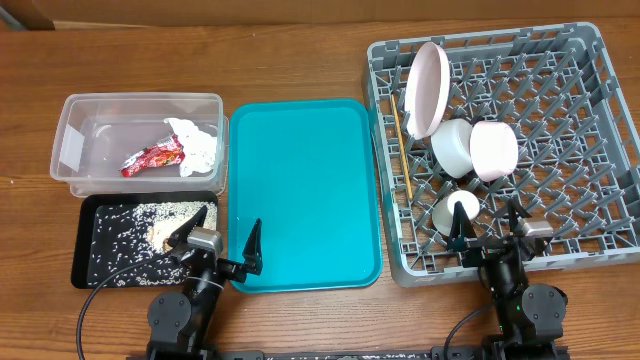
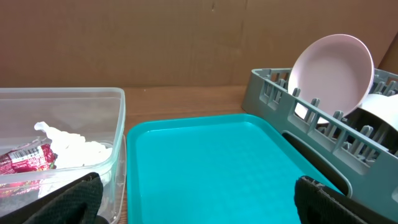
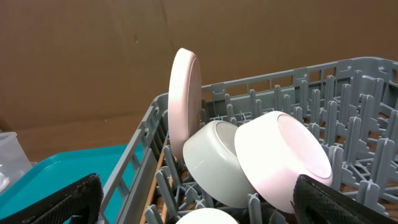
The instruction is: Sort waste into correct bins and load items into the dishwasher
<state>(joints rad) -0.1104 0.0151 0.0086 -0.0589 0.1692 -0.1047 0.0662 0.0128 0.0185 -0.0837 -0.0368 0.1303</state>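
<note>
The red-and-white wrapper [image 1: 152, 158] [image 2: 25, 158] and the crumpled tissue [image 1: 195, 145] [image 2: 74, 146] lie in the clear tub [image 1: 140, 105]. Rice with brown scraps [image 1: 135, 235] is scattered in the black tray [image 1: 85, 270]. In the grey rack [image 1: 590, 120] [image 3: 373, 81] a plate [image 1: 427, 88] [image 3: 185, 99] stands on edge. Two bowls [image 1: 455, 147] [image 1: 493, 150] lean beside it, a cup [image 1: 455, 212] sits in front, and the chopsticks [image 1: 401, 150] lie along the left wall. My left gripper [image 1: 220, 243] [image 2: 199, 199] is open and empty over the teal tray's near-left corner. My right gripper [image 1: 488, 228] [image 3: 199, 199] is open and empty over the rack's near edge.
The teal serving tray [image 1: 300, 190] [image 2: 211, 162] lies bare between the two bins and the rack. A brown cardboard wall closes off the back of the wooden table [image 1: 300, 50].
</note>
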